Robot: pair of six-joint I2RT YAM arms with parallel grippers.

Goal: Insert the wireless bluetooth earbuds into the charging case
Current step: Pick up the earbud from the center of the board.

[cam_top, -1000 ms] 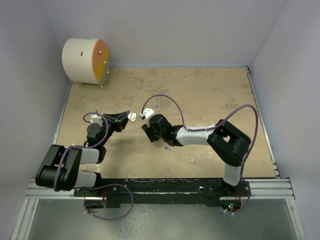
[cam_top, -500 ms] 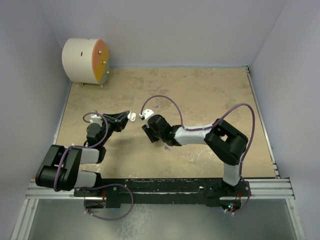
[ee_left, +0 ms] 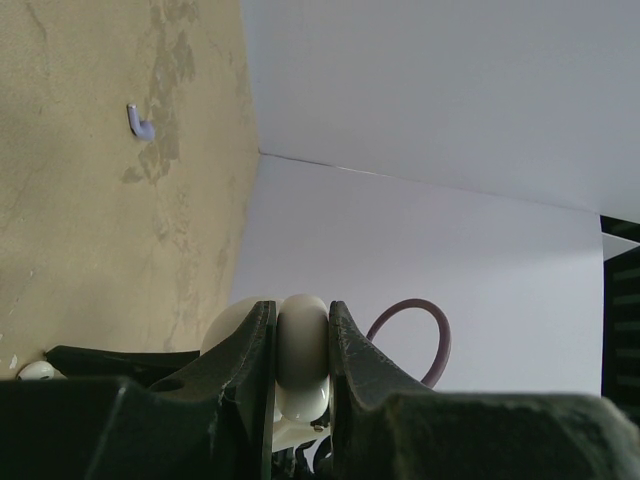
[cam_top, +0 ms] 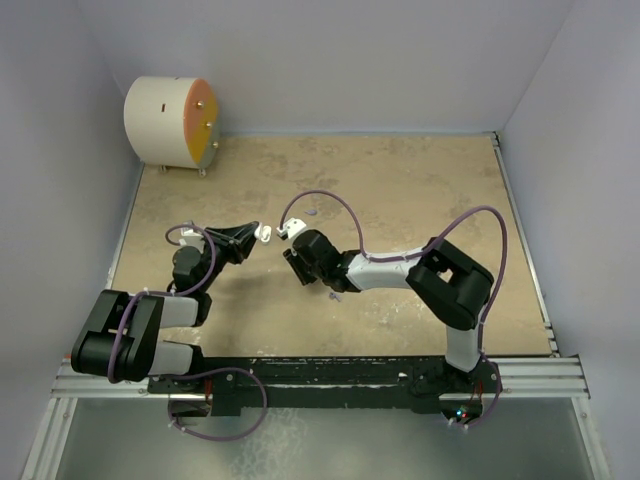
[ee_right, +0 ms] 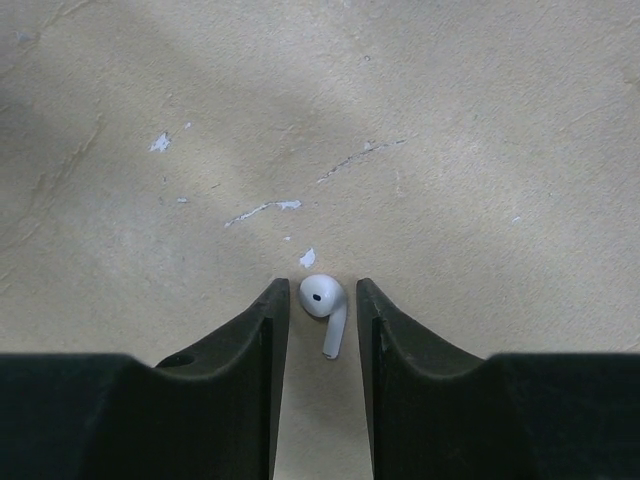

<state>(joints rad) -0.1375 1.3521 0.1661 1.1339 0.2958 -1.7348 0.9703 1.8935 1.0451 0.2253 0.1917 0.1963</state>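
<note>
- Broadly, the sandy, mottled worktop (cam_top: pixel 420 190) fills the floor of a white-walled enclosure, with both arms reaching in from its near edge.
- At the far left corner a white drum (cam_top: pixel 168 122) lies on its side, its orange end face turned towards the middle; what is inside cannot be seen.
- The left pincer (ee_left: pixel 300 310) is raised off the worktop and clamped shut on the charging case (ee_left: pixel 302 350), a smooth white rounded shell squeezed between both fingers. Its inside is hidden, so whether any bud sits in it cannot be told.
- The right pincer (ee_right: pixel 320 285) points down at the worktop with its fingers apart. They straddle the white earbud (ee_right: pixel 323 298), and a thin gap shows on either side, so nothing is gripped.
- That white earbud lies flat on the worktop, outside the case, its head towards the fingertips and its stem running back between the fingers.
- A lilac earbud (ee_left: pixel 140 122) lies alone on the worktop beyond the two pincers.
- A second lilac earbud (cam_top: pixel 335 297) lies just beside the right forearm.
</note>
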